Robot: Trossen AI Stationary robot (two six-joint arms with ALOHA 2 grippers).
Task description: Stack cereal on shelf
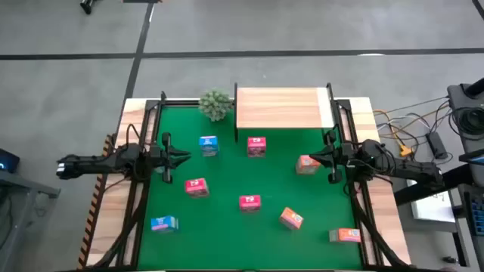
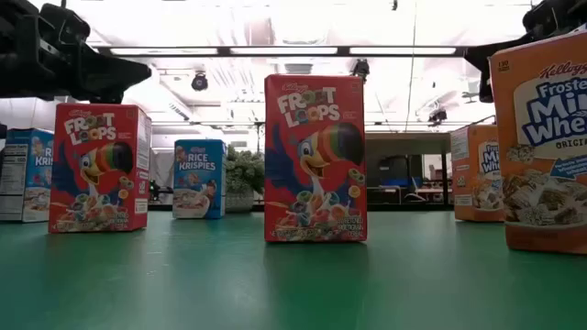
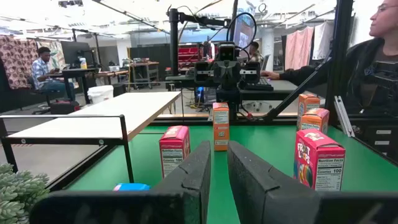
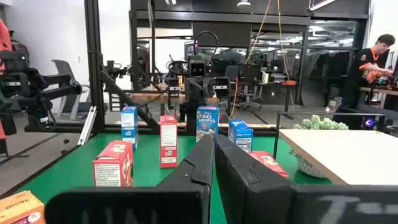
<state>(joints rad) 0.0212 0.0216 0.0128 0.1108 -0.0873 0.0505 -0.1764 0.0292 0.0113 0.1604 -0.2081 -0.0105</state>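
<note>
While all the boxes stand out on the green table [image 1: 227,227], no stacking has begun. The shelf [image 1: 280,108] at the far edge is bare. A plant [image 1: 215,104] sits just beside its left end.

In all, nine boxes stand on the felt. Three are blue: one [image 1: 209,145] near the plant, one under the left gripper, and one [image 1: 163,224] at the near left. Three are red: one [image 1: 256,146] just in front of the shelf, one [image 1: 197,187] left of the middle, and one [image 1: 249,202] near the middle. Three are orange: one [image 1: 307,164] close by the right arm, one [image 1: 291,218] nearer the front, and one [image 1: 345,235] at the near right corner. The boxes stand well apart from each other.

The left gripper [image 1: 184,158] hangs over the left side of the table and points at the middle. Its jaws are nearly together, with a thin gap between them, and they hold nothing. The right gripper [image 1: 316,159] hangs over the right side and points back at it. Its jaws are pressed together and hold nothing too. Its tip looks very near the orange box beside it, but I cannot tell if they touch.

So I think this is the very start: picking a first box. The next move needs one arm to spread its jaws wide, wider than a box. Then it must come down around one box. The orange box by the right gripper looks like the easiest reach, and the blue box near the plant is close to the left one. After that the box must be lifted up and carried to the shelf.
</note>
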